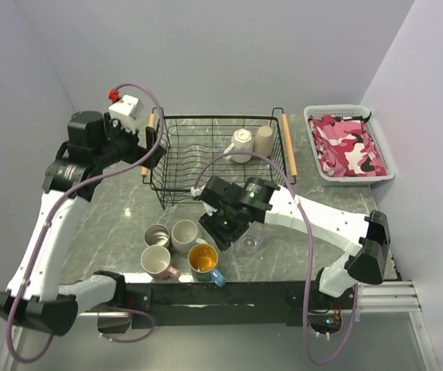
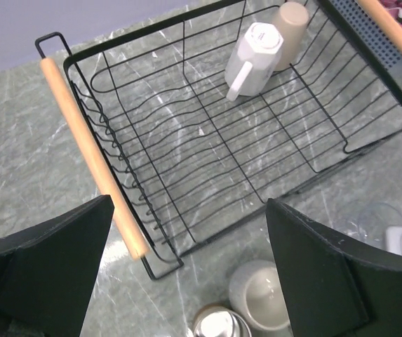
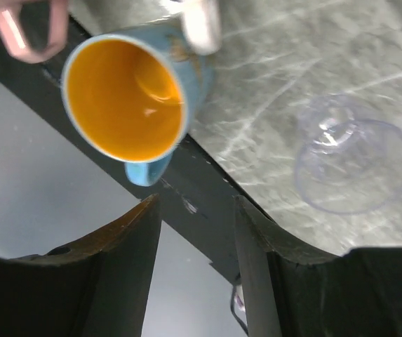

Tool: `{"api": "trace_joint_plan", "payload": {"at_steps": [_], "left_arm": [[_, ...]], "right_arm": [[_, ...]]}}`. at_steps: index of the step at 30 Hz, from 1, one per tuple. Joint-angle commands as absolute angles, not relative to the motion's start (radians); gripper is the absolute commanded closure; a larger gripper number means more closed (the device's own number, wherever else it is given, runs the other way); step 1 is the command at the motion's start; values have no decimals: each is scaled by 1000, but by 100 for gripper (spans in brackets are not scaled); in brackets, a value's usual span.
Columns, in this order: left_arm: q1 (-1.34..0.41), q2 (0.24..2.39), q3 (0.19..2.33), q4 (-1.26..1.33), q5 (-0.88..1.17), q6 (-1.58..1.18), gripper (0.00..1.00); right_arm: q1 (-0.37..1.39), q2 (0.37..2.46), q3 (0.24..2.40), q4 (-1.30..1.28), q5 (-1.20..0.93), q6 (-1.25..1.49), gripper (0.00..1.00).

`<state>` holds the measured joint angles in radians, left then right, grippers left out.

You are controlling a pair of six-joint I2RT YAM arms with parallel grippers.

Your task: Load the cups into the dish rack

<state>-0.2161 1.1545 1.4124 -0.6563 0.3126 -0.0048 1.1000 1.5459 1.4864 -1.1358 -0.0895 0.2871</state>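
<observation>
No readable text, label or number — nothing legible anywhere.

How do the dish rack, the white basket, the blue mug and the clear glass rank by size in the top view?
Largest to smallest:
1. dish rack
2. white basket
3. blue mug
4. clear glass, faint and see-through, so its outline is less sure

In the right wrist view the pink mug (image 3: 25,28) and a white mug (image 3: 201,24) are blurred and cut off by the top edge. In the left wrist view the bottom edge crops the steel cup (image 2: 218,326), and the left gripper (image 2: 189,210) partly hides the clear glass (image 2: 369,217).
</observation>
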Motion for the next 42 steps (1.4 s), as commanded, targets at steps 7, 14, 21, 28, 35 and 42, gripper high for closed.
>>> {"api": "trace_joint_plan", "payload": {"at_steps": [7, 14, 21, 28, 35, 42], "left_arm": [[-215, 1048, 1313, -704, 310, -37, 4], [-213, 1026, 1295, -710, 319, -11, 3], [-215, 1035, 1312, -696, 327, -11, 4], [-213, 1052, 1325, -684, 325, -11, 4], [-213, 1078, 1374, -681, 322, -11, 4], [-213, 1092, 1411, -689, 307, -11, 4]], "right_arm": [[1178, 1523, 1431, -968, -71, 353, 47], [1181, 1606, 1451, -931, -54, 318, 48], [1181, 1669, 1425, -897, -54, 285, 48], [1181, 1716, 1388, -845, -69, 273, 49], [1180, 1717, 1261, -749, -98, 279, 56], [1180, 1700, 1178, -670, -115, 296, 76]]}}
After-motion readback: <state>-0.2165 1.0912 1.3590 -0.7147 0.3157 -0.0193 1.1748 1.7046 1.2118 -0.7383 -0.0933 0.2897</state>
